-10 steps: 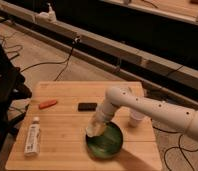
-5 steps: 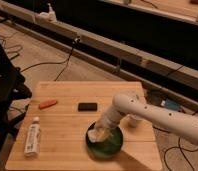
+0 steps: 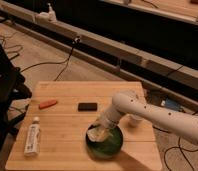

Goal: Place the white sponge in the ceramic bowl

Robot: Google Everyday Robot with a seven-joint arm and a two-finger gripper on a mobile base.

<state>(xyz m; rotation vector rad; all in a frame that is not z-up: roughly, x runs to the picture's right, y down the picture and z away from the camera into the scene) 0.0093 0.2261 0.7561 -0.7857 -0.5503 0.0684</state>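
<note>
Open above the white sponge, the hand hovers over the ceramic bowl.

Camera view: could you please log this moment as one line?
gripper: over bowl's left rim | sponge: below gripper, in bowl | table: bottle, orange item, black item

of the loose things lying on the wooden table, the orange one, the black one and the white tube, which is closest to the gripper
The small flat black rectangular object. It lies just left of the gripper, which is over the glossy green ceramic bowl; the orange marker-like piece and white tube-shaped bottle lie farther left.
</note>
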